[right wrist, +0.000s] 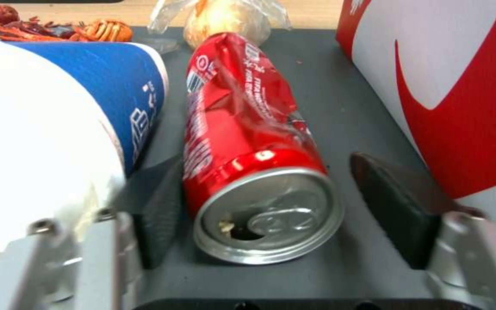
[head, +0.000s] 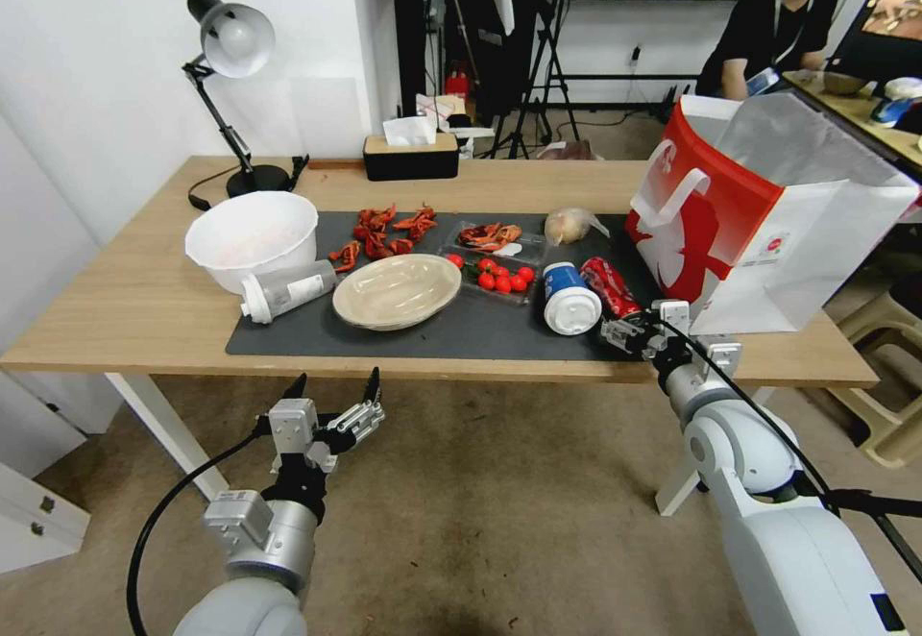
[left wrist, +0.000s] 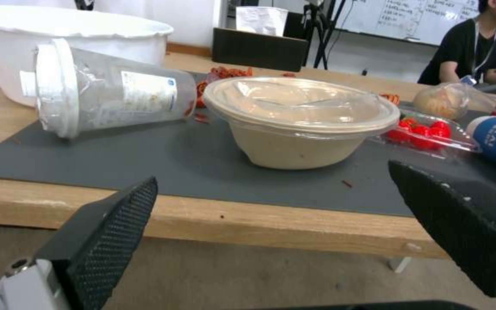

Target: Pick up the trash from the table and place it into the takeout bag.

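The right gripper (right wrist: 265, 206) is spread around the can (right wrist: 242, 142) (far end hidden). The left gripper (head: 331, 394) hangs spread just off the table's near edge.

The head view looks forward and down over the whole table (head: 144, 309). The left wrist view sits low off the near edge, level with the beige dish (left wrist: 299, 125). The right wrist view is very close above the red soda can (right wrist: 248, 146). Both wrist views share the blue-and-white cup (right wrist: 87, 86).
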### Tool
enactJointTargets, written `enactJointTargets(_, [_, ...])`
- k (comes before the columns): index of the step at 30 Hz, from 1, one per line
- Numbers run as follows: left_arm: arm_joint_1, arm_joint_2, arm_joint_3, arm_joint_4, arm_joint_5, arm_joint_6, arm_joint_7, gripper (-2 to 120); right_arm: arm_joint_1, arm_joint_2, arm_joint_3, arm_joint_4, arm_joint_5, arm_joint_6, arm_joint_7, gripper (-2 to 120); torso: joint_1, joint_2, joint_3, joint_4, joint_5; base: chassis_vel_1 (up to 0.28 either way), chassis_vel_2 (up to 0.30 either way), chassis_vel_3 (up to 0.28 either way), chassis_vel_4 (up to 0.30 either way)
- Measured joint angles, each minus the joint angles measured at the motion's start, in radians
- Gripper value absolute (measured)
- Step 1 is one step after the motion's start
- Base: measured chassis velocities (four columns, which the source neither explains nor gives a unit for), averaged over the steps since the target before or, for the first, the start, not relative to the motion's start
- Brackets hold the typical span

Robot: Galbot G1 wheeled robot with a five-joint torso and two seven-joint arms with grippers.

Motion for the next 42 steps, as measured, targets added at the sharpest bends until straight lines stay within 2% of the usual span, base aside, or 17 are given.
enactJointTargets(3, [-0.001,0.0,0.001,0.006,0.0,-0.003,-0.001,100,-0.004,-0.001,0.003,0.0,0.003,-0.002,-0.002,54,0.0,0.0,0.0,0.0,0.0,0.0,0.0,0.0,0.0])
enactJointTargets(6, [-0.001,0.0,0.001,0.009,0.0,-0.007,-0.003,100,-0.009,-0.002,0.005,0.003,0.004,0.001,-0.006,49,0.0,0.0,0.0,0.0,0.0,0.0,0.0,0.0,0.0])
enactJointTargets(13, [-0.001,0.0,0.001,0.012,0.0,-0.019,-0.003,100,-0.057,-0.013,0.028,0.071,0.002,0.032,-0.021,49,0.0,0.0,0.0,0.0001,0.0001,0.0,0.0,0.0,0.0])
enactJointTargets(15, [-0.001,0.001,0.002,0.011,0.0,-0.022,-0.003,100,-0.104,-0.033,0.05,0.143,-0.008,0.059,-0.034,49,0.0,0.0,0.0,-0.0001,0.0001,0.0,0.0,0.0,0.0])
enactJointTargets(20, [0.0,0.0,0.002,0.012,0.0,-0.024,-0.002,100,-0.146,-0.058,0.073,0.222,-0.002,0.084,-0.06,49,0.0,0.0,0.0,-0.0001,0.0,0.0,0.0,0.0,0.0])
enactJointTargets(22, [-0.001,-0.001,0.003,0.015,0.001,-0.027,-0.002,100,-0.173,-0.086,0.096,0.319,0.034,0.106,-0.078,49,0.0,0.0,0.0,-0.0002,0.0,0.0,0.0,0.0,0.0])
enactJointTargets(24, [-0.001,-0.002,0.003,0.015,0.001,-0.027,-0.002,100,-0.172,-0.093,0.102,0.341,0.048,0.108,-0.077,49,0.0,0.0,0.0,-0.0001,0.0,0.0,0.0,0.0,0.0])
enactJointTargets(27, [0.002,-0.009,0.005,0.014,0.009,-0.028,-0.002,100,-0.114,-0.153,0.141,0.421,0.162,0.097,-0.033,49,0.0,0.0,0.0,-0.0002,0.0,0.0,0.0,0.0,0.0])
enactJointTargets(28, [0.002,-0.009,0.005,0.014,0.009,-0.028,-0.002,100,-0.114,-0.153,0.141,0.421,0.162,0.097,-0.033,49,0.0,0.0,0.0,-0.0002,0.0,0.0,0.0,0.0,0.0])
enactJointTargets(30, [0.007,-0.011,0.004,0.009,0.013,-0.03,-0.002,100,-0.035,-0.215,0.171,0.422,0.268,0.075,0.013,49,0.0,0.0,0.0,0.0001,0.0001,0.0,0.0,0.0,0.0])
enactJointTargets(32, [0.009,-0.012,0.004,0.008,0.014,-0.031,-0.002,100,-0.011,-0.234,0.18,0.413,0.297,0.071,0.026,49,0.0,0.0,0.0,0.0001,0.0,0.0,0.0,0.0,0.0])
enactJointTargets(34, [0.014,-0.012,0.003,0.007,0.015,-0.038,-0.001,100,0.082,-0.305,0.201,0.353,0.395,0.057,0.088,49,0.0,0.0,0.0,0.0002,0.0003,0.0,0.0,0.0,0.0])
enactJointTargets(35, [0.014,-0.012,0.003,0.007,0.015,-0.038,-0.001,100,0.082,-0.305,0.201,0.353,0.395,0.057,0.088,49,0.0,0.0,0.0,0.0002,0.0003,0.0,0.0,0.0,0.0])
enactJointTargets(38, [0.018,-0.012,0.001,0.004,0.015,-0.041,0.001,100,0.197,-0.388,0.212,0.247,0.509,0.027,0.183,49,0.0,0.0,0.0,0.0,0.0005,0.0,0.0,0.0,0.0])
enactJointTargets(39, [0.018,-0.012,0.001,0.004,0.015,-0.041,0.001,100,0.197,-0.388,0.212,0.247,0.509,0.027,0.183,49,0.0,0.0,0.0,0.0,0.0005,0.0,0.0,0.0,0.0])
enactJointTargets(42, [0.023,-0.012,0.001,-0.004,0.032,-0.046,0.02,100,0.284,-0.44,0.209,0.165,0.582,-0.011,0.272,49,0.0,0.0,0.0,0.0,0.0,0.0,0.0,0.0,0.0])
